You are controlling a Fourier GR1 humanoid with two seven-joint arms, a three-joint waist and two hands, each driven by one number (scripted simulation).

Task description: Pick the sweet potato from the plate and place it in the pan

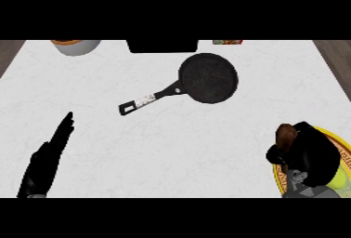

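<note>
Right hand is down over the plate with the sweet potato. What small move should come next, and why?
Probably lift the right hand straight up. Its fingers seem curled round the sweet potato over the yellow plate, so it looks grasped but not raised. The pan lies up and to the left, nothing in it.

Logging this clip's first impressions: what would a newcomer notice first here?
The black pan lies empty at the counter's middle far side, handle pointing toward the near left. At the lower right, the right robot hand curls over the sweet potato on the yellow plate.
</note>
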